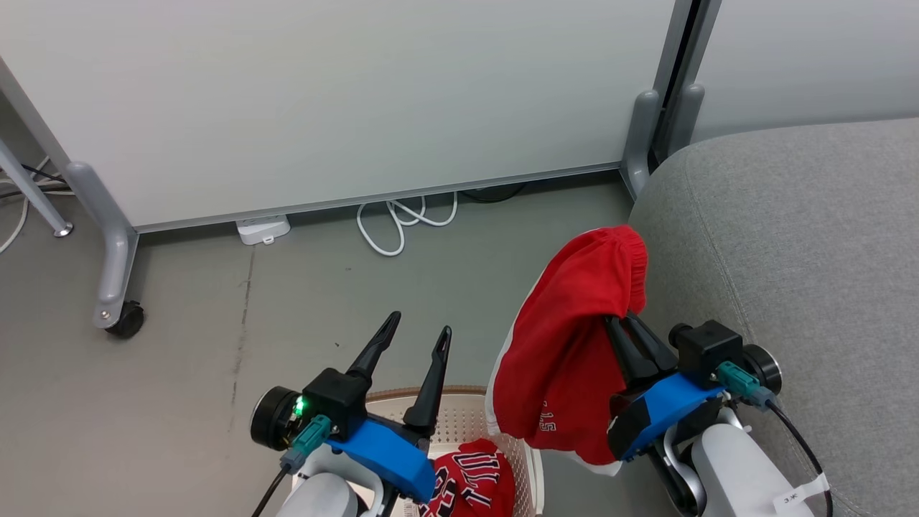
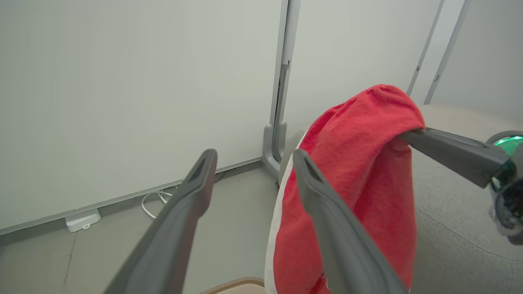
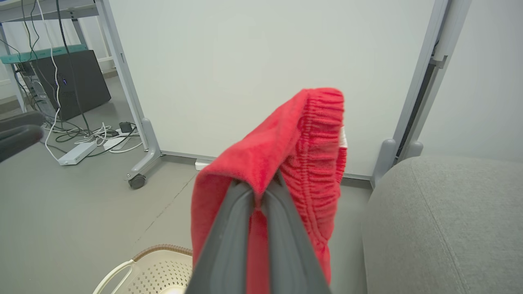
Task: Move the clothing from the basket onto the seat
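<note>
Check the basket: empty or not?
Not empty. The lettered jersey lies inside the basket, while the plain red garment hangs from the right end effector.

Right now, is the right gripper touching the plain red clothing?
Touching. The right wrist view shows the right gripper pinched shut on a fold of the plain red garment, which hangs from it.

Office or lab: wheeled partition panels [image 1: 323, 93], loose floor cables [image 1: 402, 219], computer tower [image 3: 81, 81]

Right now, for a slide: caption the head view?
Right tool holds red garment beside grey seat; jersey lies in basket.
</note>
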### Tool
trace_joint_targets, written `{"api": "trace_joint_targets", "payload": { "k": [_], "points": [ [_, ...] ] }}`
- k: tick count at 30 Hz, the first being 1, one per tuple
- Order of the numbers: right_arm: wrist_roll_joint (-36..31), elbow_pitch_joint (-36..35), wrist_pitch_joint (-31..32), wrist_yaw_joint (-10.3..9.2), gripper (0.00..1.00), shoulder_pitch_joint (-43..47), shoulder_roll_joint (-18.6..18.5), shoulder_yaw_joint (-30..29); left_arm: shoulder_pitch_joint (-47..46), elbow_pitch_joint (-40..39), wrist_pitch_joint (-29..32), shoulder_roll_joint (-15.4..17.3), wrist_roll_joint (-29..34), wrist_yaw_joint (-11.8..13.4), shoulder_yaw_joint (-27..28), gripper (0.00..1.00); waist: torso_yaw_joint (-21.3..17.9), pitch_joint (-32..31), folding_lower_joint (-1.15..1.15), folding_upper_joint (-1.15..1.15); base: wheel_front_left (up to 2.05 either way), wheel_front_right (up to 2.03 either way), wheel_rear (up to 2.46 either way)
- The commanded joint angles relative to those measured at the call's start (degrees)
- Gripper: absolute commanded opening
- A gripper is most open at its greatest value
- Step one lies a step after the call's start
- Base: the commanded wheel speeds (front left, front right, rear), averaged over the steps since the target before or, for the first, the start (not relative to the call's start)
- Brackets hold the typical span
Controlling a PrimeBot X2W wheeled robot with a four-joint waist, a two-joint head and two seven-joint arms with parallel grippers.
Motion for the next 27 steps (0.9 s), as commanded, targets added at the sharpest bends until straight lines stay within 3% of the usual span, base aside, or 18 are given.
{"api": "trace_joint_targets", "payload": {
  "k": [1,15,27],
  "points": [
    [0.09,-0.44,-0.31,0.03,0.0,0.79,-0.13,-0.17,1.36,-0.27,-0.28,-0.49,1.14,-0.79,1.61,1.0,-0.03,0.06,0.0,0.0,0.0,0.0,0.0],
    [0.49,-0.93,-0.31,0.03,0.0,1.09,-0.13,-0.73,3.39,0.72,-0.28,-3.06,5.54,-3.77,6.72,1.0,-1.82,0.36,0.0,0.0,0.0,0.0,0.0],
    [0.79,-1.83,-0.31,0.03,0.0,0.43,-0.12,-0.23,2.65,1.03,-0.28,-3.7,7.46,-4.98,8.19,1.0,-10.11,1.74,0.0,0.0,0.0,0.0,0.0]
  ]
}}
